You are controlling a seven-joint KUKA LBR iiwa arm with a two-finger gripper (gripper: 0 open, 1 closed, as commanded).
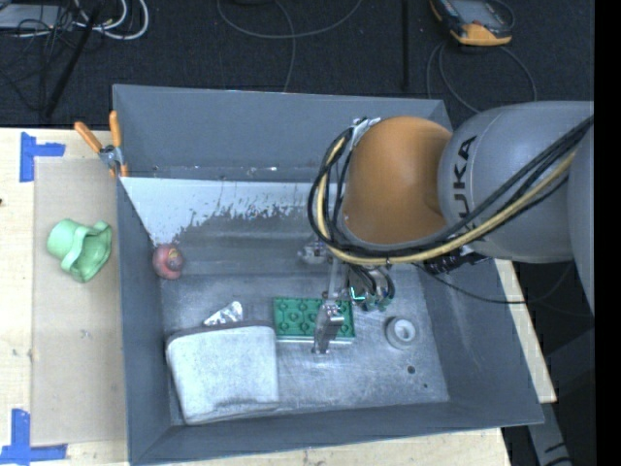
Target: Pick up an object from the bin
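Green studded building plate (292, 316) lies flat mid-floor in the bin (243, 134), beside a folded grey cloth (223, 372); the gripper (324, 341) is down over its right edge, probably to catch that edge, but how far the claw gapes cannot be told

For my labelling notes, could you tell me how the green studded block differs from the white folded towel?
The green studded block is smaller and bumpy-topped, lying mid-bin under the pincer; the white folded towel is larger and soft-looking, lying toward the view's lower left. Both lie flat.
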